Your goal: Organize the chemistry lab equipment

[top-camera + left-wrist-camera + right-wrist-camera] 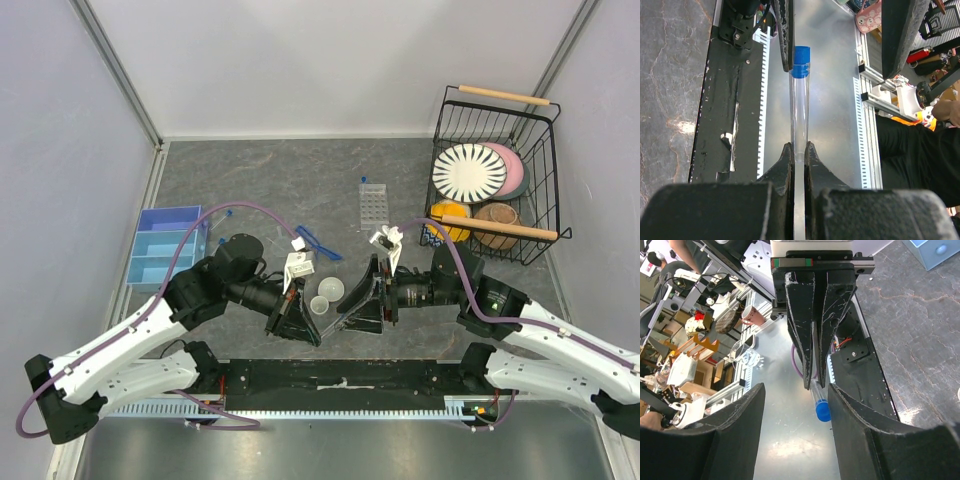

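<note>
My left gripper (797,146) is shut on the bottom end of a clear blue-capped tube (800,100) and holds it out level above the table's front edge. My right gripper (796,388) is open, its jaws standing wide on either side of the tube's blue cap (823,411); the cap lies close against one finger (875,440). In the top view the two grippers (316,336) (348,316) meet tip to tip. Two small white dishes (331,290) (319,305) sit just behind them. The blue-framed safety glasses (316,243) and the clear tube rack (372,205) lie farther back.
A blue compartment bin (165,245) stands at the left. A black wire basket (545,215) with plates and bowls stands at the right rear. The black base rail (340,380) runs along the front edge under the grippers.
</note>
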Robot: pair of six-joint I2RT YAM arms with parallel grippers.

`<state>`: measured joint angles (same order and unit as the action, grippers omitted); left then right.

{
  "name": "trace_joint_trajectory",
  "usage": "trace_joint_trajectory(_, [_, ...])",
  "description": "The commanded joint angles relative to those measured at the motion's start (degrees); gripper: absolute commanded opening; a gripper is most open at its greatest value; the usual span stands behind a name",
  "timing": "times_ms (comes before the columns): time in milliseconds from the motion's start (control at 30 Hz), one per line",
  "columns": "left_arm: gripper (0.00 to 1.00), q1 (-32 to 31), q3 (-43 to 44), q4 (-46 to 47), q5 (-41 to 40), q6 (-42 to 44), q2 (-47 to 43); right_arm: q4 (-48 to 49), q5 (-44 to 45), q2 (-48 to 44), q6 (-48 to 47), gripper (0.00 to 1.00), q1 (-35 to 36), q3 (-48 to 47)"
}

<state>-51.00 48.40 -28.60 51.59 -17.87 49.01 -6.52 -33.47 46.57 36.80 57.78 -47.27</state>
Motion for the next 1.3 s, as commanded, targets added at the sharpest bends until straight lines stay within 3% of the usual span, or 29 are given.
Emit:
trace_joint_trajectory(0, [0.02, -0.06, 1.08, 2.15, 1.58, 1.78, -1.29, -0.68, 1.75, -0.16, -1.55, 0.6, 0.76, 0.86])
trace_joint_trajectory(367, [0.02, -0.06, 0.55, 2.23, 1.49, 1.7, -2.34, -1.13, 3.5, 1.07, -2.26, 0.59, 0.93, 0.51])
trace_joint_trajectory(733, [0.02, -0.06, 0.73, 2.15, -0.17, 1.96, -1.55, -0.86, 3.68, 0.72, -1.64, 0.28, 1.81, 0.33])
trace_joint_trajectory(867, [0.03, -0.06, 1.25, 1.62, -1.4, 1.78, -0.59, -1.21, 4.55, 0.54, -1.81, 0.02, 2.07, 0.16])
trace_joint_trajectory(933, [0.15, -0.06, 1.26, 1.09, -3.68, 1.7, -0.15, -1.91, 5.26, 0.81, -2.34, 0.0, 2.07, -0.28])
trace_joint_trajectory(967, [0.4, -0.06, 1.43, 0.83, -4.3, 1.61, -0.06, -2.17, 6.39, 0.98, -2.69, 0.0, 2.07, -0.54])
trace_joint_trajectory(1067, [0.82, -0.06, 1.95, -0.75, -7.55, 1.52, 0.82, -4.1, 9.38, 1.51, -4.62, 0.0, 2.07, -2.04])
trace_joint_trajectory(1167, [0.95, -0.06, 3.01, -2.68, -11.59, 1.7, 1.08, -7.97, 17.63, 2.47, -7.78, 0.0, 2.16, -4.76])
trace_joint_trajectory(1267, [0.96, -0.06, 4.59, -5.57, -17.21, 1.96, 0.65, -12.36, 26.07, 5.28, -10.86, 0.0, 2.07, -8.71])
